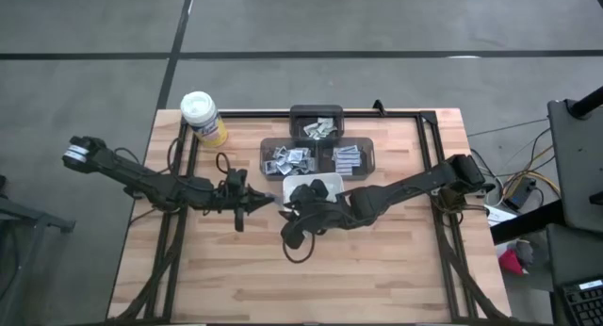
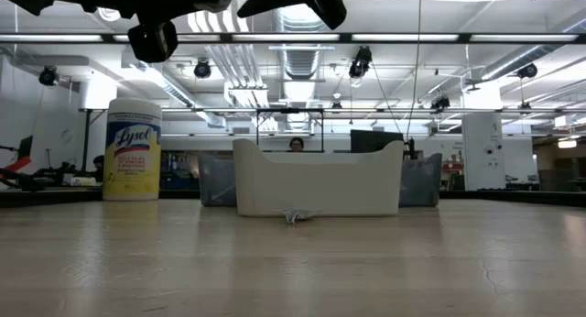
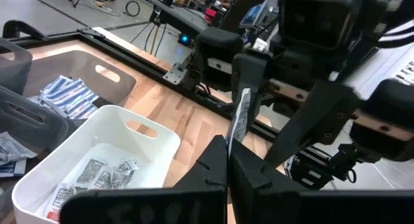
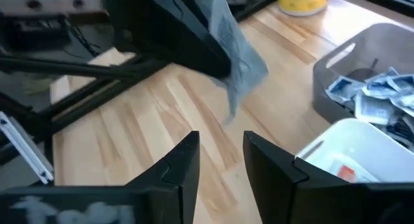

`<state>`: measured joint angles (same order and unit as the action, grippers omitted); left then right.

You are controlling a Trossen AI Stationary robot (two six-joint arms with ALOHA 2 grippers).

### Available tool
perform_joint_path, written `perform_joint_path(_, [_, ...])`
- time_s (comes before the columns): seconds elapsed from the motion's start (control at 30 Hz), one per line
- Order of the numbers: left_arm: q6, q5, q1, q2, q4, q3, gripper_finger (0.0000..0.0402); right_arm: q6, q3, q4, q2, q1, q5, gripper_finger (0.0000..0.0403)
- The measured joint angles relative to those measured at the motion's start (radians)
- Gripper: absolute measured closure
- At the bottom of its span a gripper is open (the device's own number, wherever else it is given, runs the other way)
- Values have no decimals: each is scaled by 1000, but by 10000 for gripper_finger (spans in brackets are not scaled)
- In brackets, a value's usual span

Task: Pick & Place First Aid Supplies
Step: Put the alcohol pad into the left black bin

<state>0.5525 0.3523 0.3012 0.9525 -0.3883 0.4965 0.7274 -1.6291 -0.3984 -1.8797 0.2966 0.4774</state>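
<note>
My left gripper (image 3: 228,145) is shut on one small white-grey packet (image 3: 240,114) of the first aid supplies. It holds the packet in the air beside the near left corner of the white dish (image 1: 325,181). My right gripper (image 4: 220,146) faces it, open, and the packet (image 4: 236,52) is just ahead of its fingers. In the high view the two grippers, left (image 1: 268,202) and right (image 1: 290,206), meet near the table's middle. More packets (image 3: 97,175) lie flat in the dish. My left gripper pinches one end of the packet (image 3: 233,141) between its two fingers. The fingers lie about level and come from the table's left. The packet sticks out past the fingertips, seen edge-on in the left wrist view, and is lifted clear of the table.
Two grey bins (image 1: 283,157) holding packets stand behind the dish, with a dark bin (image 1: 317,124) farther back. The yellow canister (image 1: 203,119) is at the far left. One small packet (image 2: 295,214) lies on the table before the dish. Black frame rails (image 1: 435,138) border the table.
</note>
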Motion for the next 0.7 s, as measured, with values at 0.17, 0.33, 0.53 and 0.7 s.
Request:
perform_joint_path(0.17, [-21, 3, -3, -13, 8, -1, 401, 42, 0, -99, 11, 0, -10, 285])
perform_joint_path(0.33, [-65, 8, -40, -25, 24, -2, 401, 105, 0, -277, 32, 20, -19, 289])
perform_joint_path(0.53, [-130, 5, -112, -24, 75, 1, 401, 107, 0, -436, 67, 57, -15, 298])
perform_joint_path(0.7, [-169, -26, -189, -21, 248, 68, 401, 68, 2, -564, 98, 81, -6, 314])
